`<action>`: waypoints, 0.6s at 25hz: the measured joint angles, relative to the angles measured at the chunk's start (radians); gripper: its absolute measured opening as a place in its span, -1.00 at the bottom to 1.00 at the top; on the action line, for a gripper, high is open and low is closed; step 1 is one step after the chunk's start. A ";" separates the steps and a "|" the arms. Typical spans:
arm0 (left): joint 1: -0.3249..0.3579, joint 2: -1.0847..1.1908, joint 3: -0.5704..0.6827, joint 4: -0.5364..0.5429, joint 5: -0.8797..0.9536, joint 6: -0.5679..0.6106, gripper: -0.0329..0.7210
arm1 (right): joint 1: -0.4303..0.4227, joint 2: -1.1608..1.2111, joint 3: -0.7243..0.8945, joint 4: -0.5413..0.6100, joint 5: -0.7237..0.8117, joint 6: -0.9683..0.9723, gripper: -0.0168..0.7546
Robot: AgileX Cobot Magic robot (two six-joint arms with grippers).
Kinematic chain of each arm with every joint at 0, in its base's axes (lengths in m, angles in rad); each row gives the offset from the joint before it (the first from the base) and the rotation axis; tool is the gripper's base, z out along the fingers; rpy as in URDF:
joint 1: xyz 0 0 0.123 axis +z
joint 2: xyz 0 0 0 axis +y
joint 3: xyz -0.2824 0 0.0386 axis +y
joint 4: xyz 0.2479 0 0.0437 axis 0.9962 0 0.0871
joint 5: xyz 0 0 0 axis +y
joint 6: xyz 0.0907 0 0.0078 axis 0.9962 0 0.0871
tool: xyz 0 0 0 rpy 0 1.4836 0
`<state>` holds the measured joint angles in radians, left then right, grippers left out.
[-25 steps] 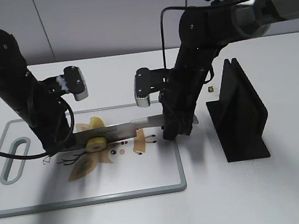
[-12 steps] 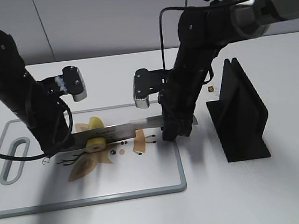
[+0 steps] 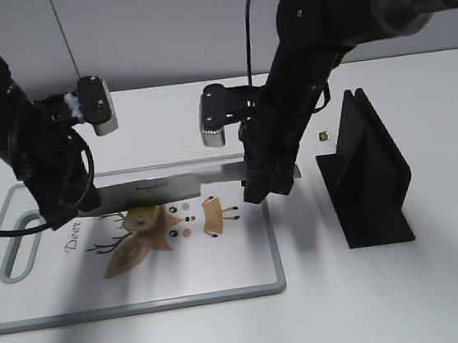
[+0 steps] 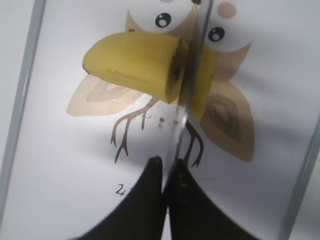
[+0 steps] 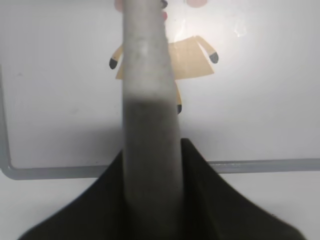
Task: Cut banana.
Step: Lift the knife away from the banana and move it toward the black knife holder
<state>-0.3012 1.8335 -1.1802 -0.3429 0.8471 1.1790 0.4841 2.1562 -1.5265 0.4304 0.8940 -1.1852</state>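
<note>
The yellow banana [image 3: 142,219] lies on the white cutting board [image 3: 225,284], over its deer print. In the left wrist view the banana [image 4: 132,62] shows a dark cut under the blade, with a short piece [image 4: 203,80] on the blade's right side. A knife [image 3: 172,183] hangs level just above it. My left gripper [image 3: 62,214] is shut on the blade's tip end [image 4: 176,145]. My right gripper [image 3: 263,191] is shut on the knife's handle [image 5: 149,105], at the board's right edge.
A black knife stand [image 3: 370,172] is on the table right of the board. A small dark object [image 3: 324,136] lies behind it. The board's slot handle [image 3: 18,245] is at far left. The board's grey rim [image 5: 260,164] crosses the right wrist view.
Both arms have risen and lifted the knife from banana level to just above it. The banana has stayed on the board.
</note>
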 joint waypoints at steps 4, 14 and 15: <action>0.000 -0.025 0.000 0.000 0.005 -0.001 -0.91 | 0.000 -0.028 0.001 -0.002 0.003 0.000 -0.48; 0.000 -0.076 0.000 -0.013 0.036 -0.004 -0.90 | 0.000 -0.090 0.004 -0.015 0.023 0.000 -0.48; 0.000 -0.091 0.000 -0.019 0.038 -0.006 -0.85 | 0.000 -0.099 0.004 -0.019 0.030 0.001 -0.48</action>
<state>-0.3012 1.7426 -1.1802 -0.3614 0.8854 1.1726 0.4841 2.0571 -1.5228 0.4116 0.9238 -1.1843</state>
